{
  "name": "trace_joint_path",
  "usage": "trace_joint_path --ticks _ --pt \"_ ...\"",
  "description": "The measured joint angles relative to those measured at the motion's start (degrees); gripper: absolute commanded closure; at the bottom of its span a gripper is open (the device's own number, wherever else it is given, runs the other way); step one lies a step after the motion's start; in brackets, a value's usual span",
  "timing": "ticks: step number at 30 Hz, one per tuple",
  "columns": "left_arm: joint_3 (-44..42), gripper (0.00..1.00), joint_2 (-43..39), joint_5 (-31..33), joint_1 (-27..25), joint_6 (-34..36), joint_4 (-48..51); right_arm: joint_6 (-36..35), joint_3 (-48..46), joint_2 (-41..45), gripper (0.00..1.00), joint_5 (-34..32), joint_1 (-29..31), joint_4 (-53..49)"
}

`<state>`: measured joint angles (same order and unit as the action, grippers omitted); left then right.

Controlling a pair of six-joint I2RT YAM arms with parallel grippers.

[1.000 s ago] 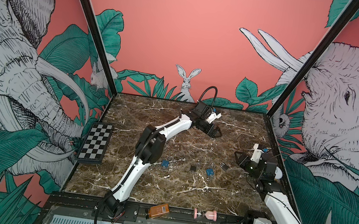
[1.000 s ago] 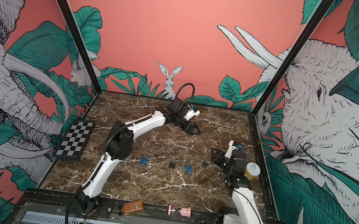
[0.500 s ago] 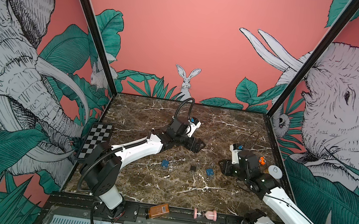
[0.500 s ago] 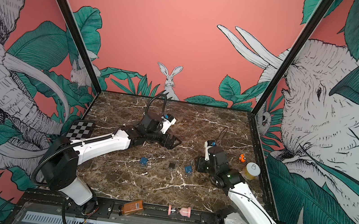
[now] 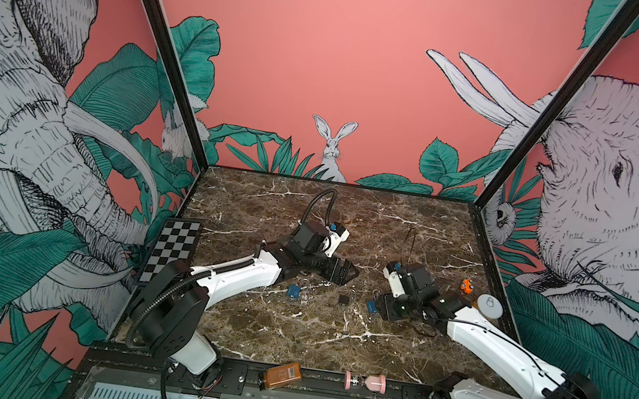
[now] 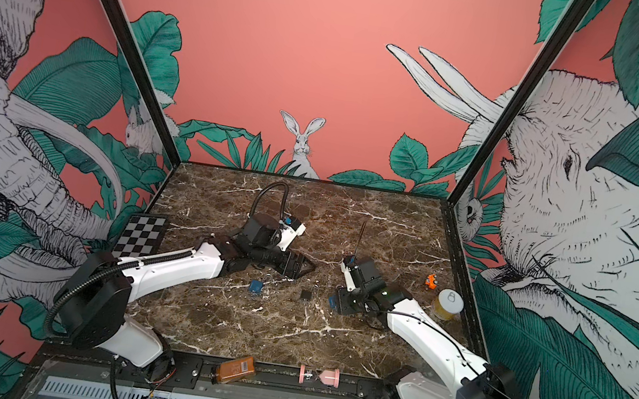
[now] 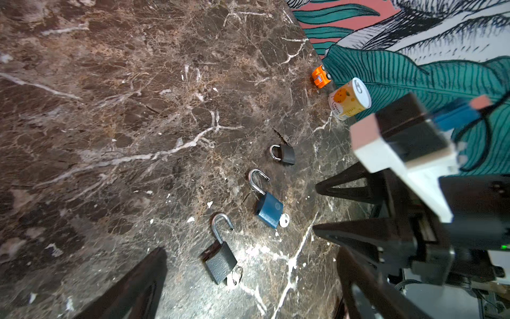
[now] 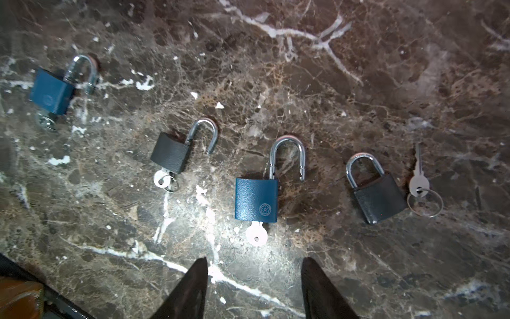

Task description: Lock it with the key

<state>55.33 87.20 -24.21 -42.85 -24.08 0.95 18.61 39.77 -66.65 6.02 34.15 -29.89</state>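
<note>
Blue padlock [image 8: 256, 199] bears a round flower-like emblem on its body, no legible lettering. Its shackle stands open and a key [image 8: 256, 234] sits in the keyhole. It lies flat on the marble bench [image 8: 358, 69] in a row of four, beside the closed black padlock [image 8: 379, 198]. Right end effector [image 8: 254, 276] hovers just short of that key, jaws partly apart, gripping nothing. Left end effector [image 7: 251, 256] is spread wide and empty, near the open black padlock [image 7: 220, 259]. Can [image 7: 349, 99] label shows an orange fruit; its text is unreadable.
</note>
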Motion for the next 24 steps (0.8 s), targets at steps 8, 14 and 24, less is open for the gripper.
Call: trace_joint_path --ticks 8,14,24 --pt "-0.39 0.04 1.18 -1.84 0.68 -1.01 -3.28 0.50 0.33 -4.94 0.41 -2.16 1.55 1.38" --pt "-0.39 0.05 2.34 -1.88 0.90 -1.01 -3.23 1.25 3.28 -10.23 0.41 -4.70 4.04 1.97" --pt "-0.17 0.12 2.69 1.38 0.90 -0.13 -0.46 3.67 6.14 -18.23 0.43 -9.29 6.16 2.67"
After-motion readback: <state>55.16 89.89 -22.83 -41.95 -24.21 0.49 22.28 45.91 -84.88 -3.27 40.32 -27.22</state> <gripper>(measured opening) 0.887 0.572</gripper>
